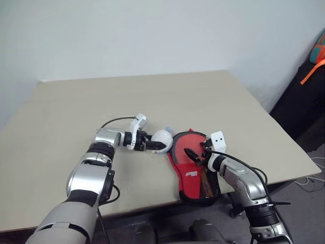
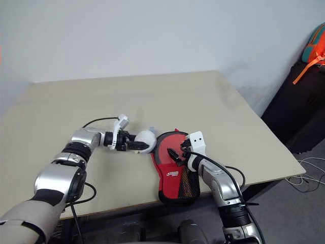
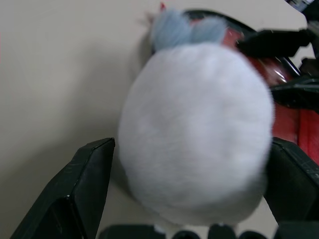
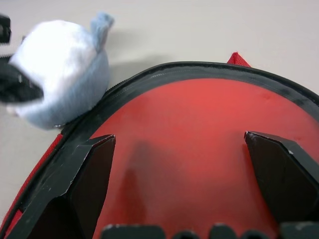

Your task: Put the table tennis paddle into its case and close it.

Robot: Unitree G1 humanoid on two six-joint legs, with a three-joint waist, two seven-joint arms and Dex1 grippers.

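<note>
Near the front edge of the worktop (image 1: 152,96), the red paddle (image 4: 199,144) case lies closed, with the right gripper (image 1: 195,153) wide open and empty over it, and the left gripper (image 1: 152,146) wide around a fluffy white toy (image 1: 162,137) just beside the case.

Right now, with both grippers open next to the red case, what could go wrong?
1. The left gripper has its open fingers either side of a fluffy white and grey plush toy that lies against the rim of the red paddle-shaped zip case. Closing would likely grab the toy.
2. The right gripper hovers open over the red face inside the black rim. Pressing down could slide the case nearer the table edge, which is close.
</note>
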